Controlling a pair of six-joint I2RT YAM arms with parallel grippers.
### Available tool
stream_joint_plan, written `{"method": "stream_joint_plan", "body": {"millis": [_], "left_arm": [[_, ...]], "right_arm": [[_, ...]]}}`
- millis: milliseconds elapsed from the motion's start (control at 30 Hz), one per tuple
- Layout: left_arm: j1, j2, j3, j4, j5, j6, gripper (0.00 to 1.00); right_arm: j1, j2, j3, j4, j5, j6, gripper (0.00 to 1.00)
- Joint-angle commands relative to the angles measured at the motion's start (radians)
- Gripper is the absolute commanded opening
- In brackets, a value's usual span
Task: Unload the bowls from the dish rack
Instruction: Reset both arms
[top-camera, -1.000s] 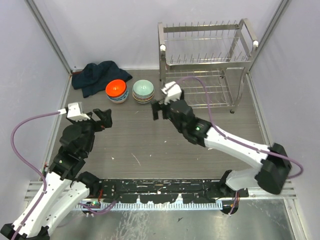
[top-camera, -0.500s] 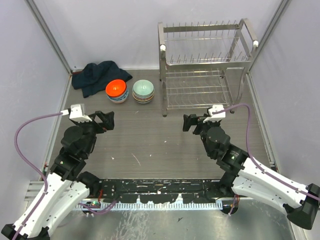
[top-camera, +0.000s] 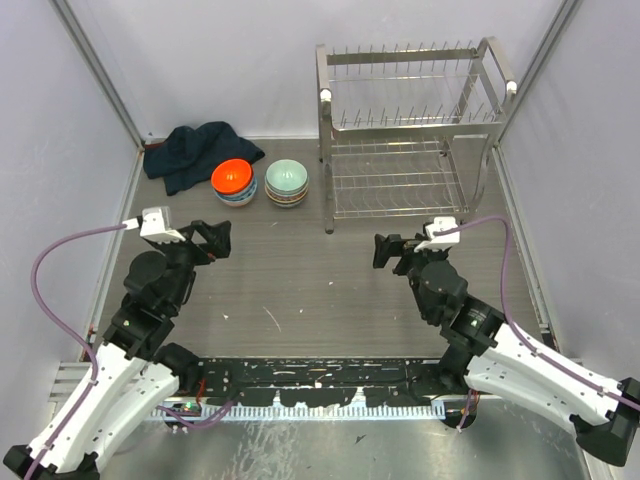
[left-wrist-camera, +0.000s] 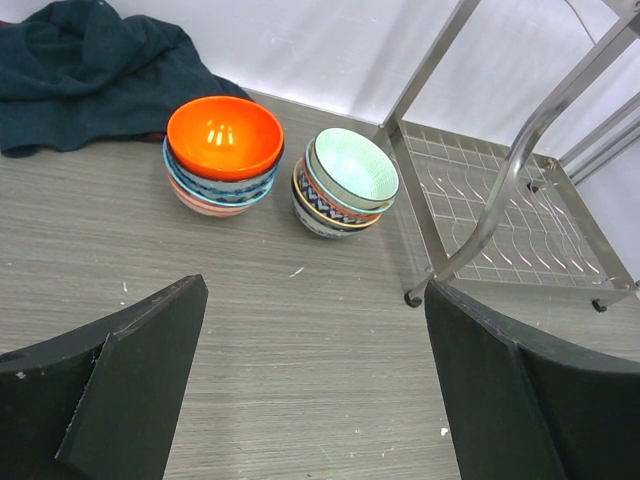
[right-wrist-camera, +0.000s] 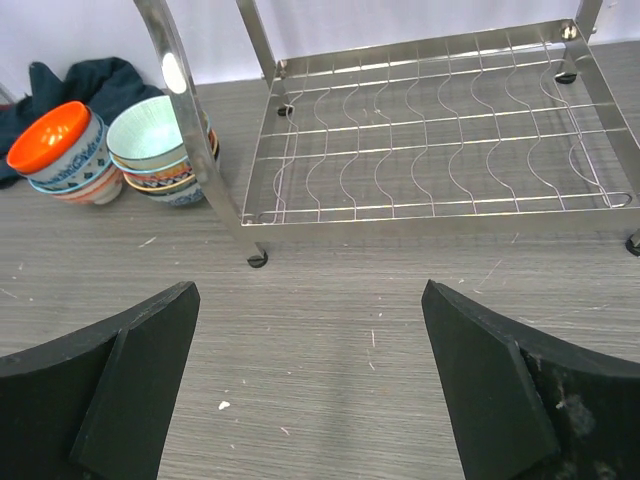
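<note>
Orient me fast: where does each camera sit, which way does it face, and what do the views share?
Top external: fixed above and behind the arms, looking down at the table; shows both arms, left gripper, right gripper, dish rack, orange-topped stack, mint-topped stack.
Left wrist: on the left arm, facing both stacks and the rack's front-left leg; open left fingers frame the bottom.
Right wrist: on the right arm, facing the rack's bare lower shelf; open right fingers frame the bottom.
Shared: all three see both stacks and the rack.

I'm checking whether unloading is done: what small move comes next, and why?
Probably just park both arms. The dish rack shows bare shelves, the bowls sit in two stacks beside it, and the left gripper and right gripper are open and empty.
</note>
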Motion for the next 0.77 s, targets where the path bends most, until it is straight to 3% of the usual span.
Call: {"method": "stream_joint_plan", "body": {"millis": [0,733], "left_arm": [[0.005,0.014,-0.009,0.048,0.022,-0.017,0.98],[0.005,-0.032,-0.015,0.019,-0.014,-0.012,0.98]], "right_arm": [[0.0,-0.05,-0.021,0.058,-0.007,0.015,1.0],[0.0,-0.044,-0.002,0.034,-0.004,0.016,1.0]]}}
